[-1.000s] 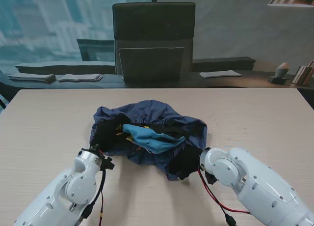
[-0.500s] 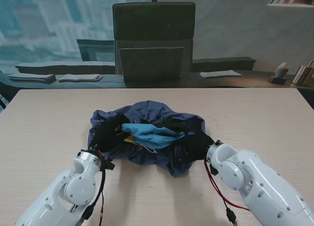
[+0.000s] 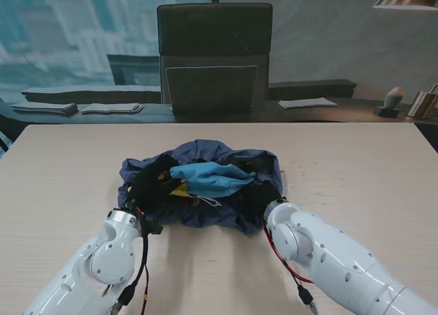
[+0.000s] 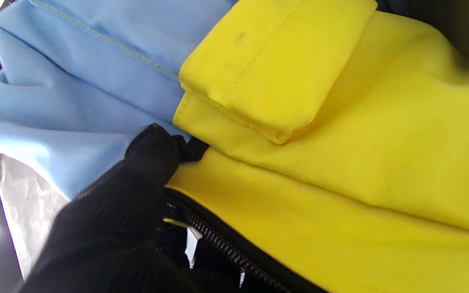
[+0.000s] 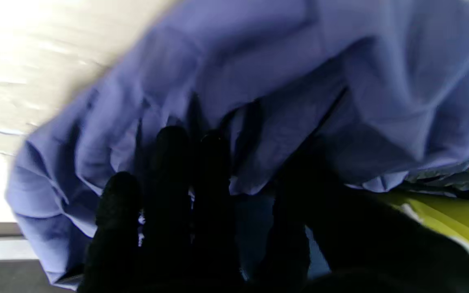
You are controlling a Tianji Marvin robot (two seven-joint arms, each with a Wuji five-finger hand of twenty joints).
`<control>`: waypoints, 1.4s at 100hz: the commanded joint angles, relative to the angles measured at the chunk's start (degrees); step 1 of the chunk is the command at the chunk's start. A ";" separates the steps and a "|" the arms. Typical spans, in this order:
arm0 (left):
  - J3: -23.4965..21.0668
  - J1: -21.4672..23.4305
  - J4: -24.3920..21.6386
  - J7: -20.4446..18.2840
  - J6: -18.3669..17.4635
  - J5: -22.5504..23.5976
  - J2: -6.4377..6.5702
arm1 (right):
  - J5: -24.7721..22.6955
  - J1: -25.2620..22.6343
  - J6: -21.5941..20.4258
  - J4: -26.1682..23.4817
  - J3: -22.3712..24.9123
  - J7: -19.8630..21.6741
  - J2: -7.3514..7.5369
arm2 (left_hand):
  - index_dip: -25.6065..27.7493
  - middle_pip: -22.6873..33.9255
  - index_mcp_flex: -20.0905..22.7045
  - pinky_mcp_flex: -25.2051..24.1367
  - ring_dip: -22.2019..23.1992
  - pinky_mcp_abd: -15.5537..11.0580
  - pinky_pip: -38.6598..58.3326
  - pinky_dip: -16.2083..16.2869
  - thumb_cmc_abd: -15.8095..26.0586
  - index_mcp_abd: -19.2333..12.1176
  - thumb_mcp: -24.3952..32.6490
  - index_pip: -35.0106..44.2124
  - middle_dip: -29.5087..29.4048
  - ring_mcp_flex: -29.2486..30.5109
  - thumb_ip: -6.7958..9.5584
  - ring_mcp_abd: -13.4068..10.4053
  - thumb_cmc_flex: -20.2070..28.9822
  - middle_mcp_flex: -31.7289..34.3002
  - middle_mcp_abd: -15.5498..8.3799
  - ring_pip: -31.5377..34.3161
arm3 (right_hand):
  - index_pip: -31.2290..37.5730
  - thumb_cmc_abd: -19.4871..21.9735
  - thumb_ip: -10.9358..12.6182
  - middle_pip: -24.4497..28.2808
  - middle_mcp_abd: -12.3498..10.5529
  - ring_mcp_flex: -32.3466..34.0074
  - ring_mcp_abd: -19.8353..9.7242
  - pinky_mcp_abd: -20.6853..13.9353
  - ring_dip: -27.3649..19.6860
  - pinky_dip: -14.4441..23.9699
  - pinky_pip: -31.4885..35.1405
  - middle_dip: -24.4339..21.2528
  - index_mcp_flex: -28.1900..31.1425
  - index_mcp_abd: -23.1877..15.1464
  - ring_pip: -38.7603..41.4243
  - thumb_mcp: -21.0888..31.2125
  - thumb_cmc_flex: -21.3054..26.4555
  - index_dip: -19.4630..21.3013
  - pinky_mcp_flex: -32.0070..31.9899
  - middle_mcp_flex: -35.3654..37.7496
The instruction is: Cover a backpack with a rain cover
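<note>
Stand view shows one backpack, light blue and yellow, at the middle of the desk, half wrapped in one crumpled navy rain cover. Two black-gloved hands reach in: the left hand grips the backpack's near left side, the right hand clutches bunched cover fabric. The right hand's fingers are mostly in view on the cloth.

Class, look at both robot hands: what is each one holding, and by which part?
The right hand grips the navy rain cover at its gathered edge. The left hand lies against the backpack; its grip cannot be told.
</note>
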 commanded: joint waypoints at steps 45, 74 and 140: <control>-0.55 0.26 -1.02 -1.24 -0.93 -0.47 -0.45 | 3.27 7.57 8.47 6.42 -9.96 -0.45 -3.76 | 3.70 4.41 1.05 0.25 0.80 -0.31 2.37 1.19 2.98 -0.20 5.13 5.56 2.43 2.70 1.62 0.21 2.78 2.98 -2.65 1.84 | 2.08 -15.90 -0.46 3.04 -0.62 11.97 1.14 2.91 -1.11 -0.53 6.73 -0.82 -5.48 8.50 4.14 2.51 -5.27 -0.52 10.63 5.16; -0.33 0.00 -0.71 -1.45 -1.13 -0.42 -0.40 | 3.78 9.68 8.38 5.38 -11.72 5.56 -2.51 | 3.56 4.09 1.24 -0.51 0.79 -0.71 1.91 1.00 2.80 -0.55 5.24 5.48 2.54 2.48 1.78 0.02 2.59 3.07 -2.78 1.67 | 4.70 -19.90 -1.66 5.80 -0.34 8.83 -1.39 2.43 1.33 0.97 4.54 5.18 15.42 12.72 7.41 2.40 -8.76 7.22 6.49 2.66; 7.58 -8.15 7.36 -10.84 -1.60 11.48 3.04 | -2.24 3.21 -11.57 -1.32 -0.84 13.05 2.06 | 1.70 0.56 2.29 -5.47 -0.28 -1.77 -0.55 0.15 2.21 -5.50 6.59 4.70 1.84 1.09 2.89 -2.83 -0.59 3.00 -5.60 -0.66 | 19.87 -32.01 -11.29 -7.41 -4.22 -6.75 -8.44 -2.44 -2.33 -1.75 -3.28 -7.94 42.24 -2.97 -7.14 13.76 2.14 33.17 -9.52 12.12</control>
